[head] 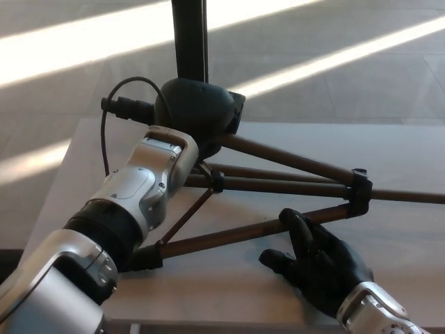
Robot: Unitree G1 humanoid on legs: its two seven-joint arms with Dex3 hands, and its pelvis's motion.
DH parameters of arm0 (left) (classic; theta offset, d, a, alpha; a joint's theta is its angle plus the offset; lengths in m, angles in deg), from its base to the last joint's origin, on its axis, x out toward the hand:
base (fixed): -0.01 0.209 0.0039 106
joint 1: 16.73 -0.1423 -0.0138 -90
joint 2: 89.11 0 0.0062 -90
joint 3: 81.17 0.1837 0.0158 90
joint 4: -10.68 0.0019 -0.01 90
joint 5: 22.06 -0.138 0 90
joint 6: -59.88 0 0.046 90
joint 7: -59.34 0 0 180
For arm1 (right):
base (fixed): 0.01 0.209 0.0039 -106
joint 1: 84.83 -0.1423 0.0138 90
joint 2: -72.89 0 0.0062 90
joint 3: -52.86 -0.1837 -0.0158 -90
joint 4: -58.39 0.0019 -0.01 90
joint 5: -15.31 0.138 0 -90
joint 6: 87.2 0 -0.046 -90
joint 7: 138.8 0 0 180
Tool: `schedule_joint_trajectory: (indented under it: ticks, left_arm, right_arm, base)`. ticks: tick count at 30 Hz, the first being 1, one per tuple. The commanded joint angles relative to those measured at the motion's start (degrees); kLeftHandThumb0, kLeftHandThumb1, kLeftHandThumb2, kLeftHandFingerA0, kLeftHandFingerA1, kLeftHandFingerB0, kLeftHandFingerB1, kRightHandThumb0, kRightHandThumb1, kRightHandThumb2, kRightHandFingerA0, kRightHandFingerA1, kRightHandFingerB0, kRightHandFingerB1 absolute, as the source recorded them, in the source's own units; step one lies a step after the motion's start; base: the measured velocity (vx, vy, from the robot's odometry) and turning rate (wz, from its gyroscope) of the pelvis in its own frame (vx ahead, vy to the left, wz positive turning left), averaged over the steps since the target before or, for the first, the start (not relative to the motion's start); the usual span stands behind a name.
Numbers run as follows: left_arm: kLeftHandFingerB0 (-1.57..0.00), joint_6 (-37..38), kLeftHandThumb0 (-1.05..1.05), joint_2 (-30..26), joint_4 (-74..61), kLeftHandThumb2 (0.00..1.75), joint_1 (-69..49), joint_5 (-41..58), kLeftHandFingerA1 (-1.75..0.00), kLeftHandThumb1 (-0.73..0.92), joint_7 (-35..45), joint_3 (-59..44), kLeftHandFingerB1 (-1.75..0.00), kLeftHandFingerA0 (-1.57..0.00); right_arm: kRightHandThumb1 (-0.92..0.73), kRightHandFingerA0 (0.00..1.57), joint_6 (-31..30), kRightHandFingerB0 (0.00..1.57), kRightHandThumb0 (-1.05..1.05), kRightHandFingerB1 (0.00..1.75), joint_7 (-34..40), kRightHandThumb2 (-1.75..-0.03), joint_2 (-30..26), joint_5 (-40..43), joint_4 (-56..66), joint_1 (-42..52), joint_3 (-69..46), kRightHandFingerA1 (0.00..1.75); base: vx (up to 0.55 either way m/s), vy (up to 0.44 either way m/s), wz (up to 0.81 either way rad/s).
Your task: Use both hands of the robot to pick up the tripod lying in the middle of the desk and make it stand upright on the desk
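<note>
Head view: the tripod (pixel 278 188) lies on the desk (pixel 389 149), legs spread. The left hand (pixel 198 111) covers one leg near its foot (fingers hidden, so its grasp cannot be told). The right hand (pixel 316 261) rests open beside the nearest leg, fingertips (pixel 290 221) touching it.

The tripod (pixel 278 188) has dark brown legs with black joints and black feet, one black foot near the desk's front edge. The desk (pixel 403 146) is pale grey and plain. The left hand (pixel 198 111) is black, on a silver-white forearm with a black band and a black cable. The right hand (pixel 320 261) is black with a silver wrist cuff. Beyond the desk's far edge, the grey floor (pixel 348 56) carries bright diagonal light stripes, and a black post (pixel 190 38) rises there
</note>
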Motion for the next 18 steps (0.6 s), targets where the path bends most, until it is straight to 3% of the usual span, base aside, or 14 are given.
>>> schedule_joint_trajectory:
  ticks: [1, 2, 3, 4, 7, 9, 12, 14, 16, 18]
  left_arm:
    - [-0.75, 3.0, -0.22, -2.5, 1.5, 0.71, 5.0, -0.7, -1.71, 0.62, -2.0, -0.4, -1.36, -0.86]
    - [-0.78, 2.4, -0.23, -2.9, 2.0, 0.72, 5.9, -1.8, -1.68, 0.58, -2.7, 0.3, -1.27, -0.88]
    - [-0.81, 3.2, -0.21, -3.1, 3.0, 0.78, 8.2, 0.0, -1.5, 0.57, -0.6, -1.2, -1.09, -0.88]
    - [-0.83, 3.5, -0.21, -3.1, 3.5, 0.79, 8.9, 0.2, -1.44, 0.56, -0.5, -1.3, -1.02, -0.9]
    - [-0.82, 4.5, -0.22, -2.9, 5.1, 0.88, 10.5, 0.6, -1.52, 0.56, -1.3, -1.6, -1.15, -0.9]
    - [-0.74, 4.5, -0.14, -2.5, 5.5, 0.83, 11.3, 0.4, -1.69, 0.58, -2.0, -1.7, -1.26, -0.92]
    - [-0.76, 4.8, -0.18, -2.6, 5.6, 0.81, 11.6, 0.2, -1.66, 0.54, -2.4, -1.7, -1.28, -0.89]
    - [-0.7, 5.0, -0.18, -2.4, 6.0, 0.83, 11.7, 0.5, -1.75, 0.52, -3.2, -2.0, -1.52, -0.88]
    - [-0.73, 5.2, -0.17, -2.2, 6.3, 0.8, 11.7, 1.0, -1.74, 0.54, -3.3, -2.7, -1.47, -0.87]
    - [-0.69, 4.6, -0.19, -1.7, 6.2, 0.81, 11.6, 1.4, -1.75, 0.54, -2.8, -3.3, -1.53, -0.87]
  right_arm:
    - [-0.37, 0.7, -1.6, 0.8, -1.05, 0.95, 1.8, -0.59, 0.0, -2.1, -1.3, 3.8, 1.4, 1.22]
    - [-0.37, 0.7, -2.0, 0.81, -1.05, 0.95, 1.8, -0.58, 0.0, -1.8, -1.3, 4.1, 1.4, 1.22]
    - [-0.33, 0.71, -2.7, 0.83, -1.05, 0.94, 1.9, -0.57, -0.2, -1.7, -1.5, 4.4, 1.5, 1.2]
    - [-0.31, 0.71, -2.9, 0.85, -1.05, 0.94, 1.9, -0.58, -0.3, -1.7, -1.6, 4.4, 1.5, 1.2]
    - [-0.31, 0.73, -3.2, 0.86, -1.05, 0.94, 2.1, -0.59, -0.8, -1.7, -2.2, 4.0, 1.6, 1.19]
    - [-0.32, 0.75, -3.3, 0.88, -1.05, 0.91, 2.6, -0.58, -0.9, -1.6, -2.7, 3.7, 1.4, 1.19]
    - [-0.32, 0.73, -3.1, 0.86, -1.05, 0.92, 2.1, -0.57, -1.1, -1.8, -2.5, 4.0, 1.8, 1.19]
    - [-0.32, 0.78, -3.2, 0.86, -1.05, 0.91, 2.8, -0.58, -1.1, -2.1, -2.7, 3.8, 1.8, 1.17]
    - [-0.32, 0.79, -3.3, 0.87, -1.05, 0.92, 3.2, -0.58, -1.2, -2.2, -2.8, 3.6, 1.8, 1.17]
    - [-0.32, 0.75, -3.6, 0.86, -1.05, 0.93, 3.5, -0.58, -1.3, -2.0, -2.8, 3.5, 1.4, 1.19]
  base:
    - [0.0, 0.0, 0.0]
    - [0.0, 0.0, 0.0]
    - [0.0, 0.0, 0.0]
    - [0.0, 0.0, 0.0]
    - [0.0, 0.0, 0.0]
    - [0.0, 0.0, 0.0]
    - [0.0, 0.0, 0.0]
    - [0.0, 0.0, 0.0]
    - [0.0, 0.0, 0.0]
    - [0.0, 0.0, 0.0]
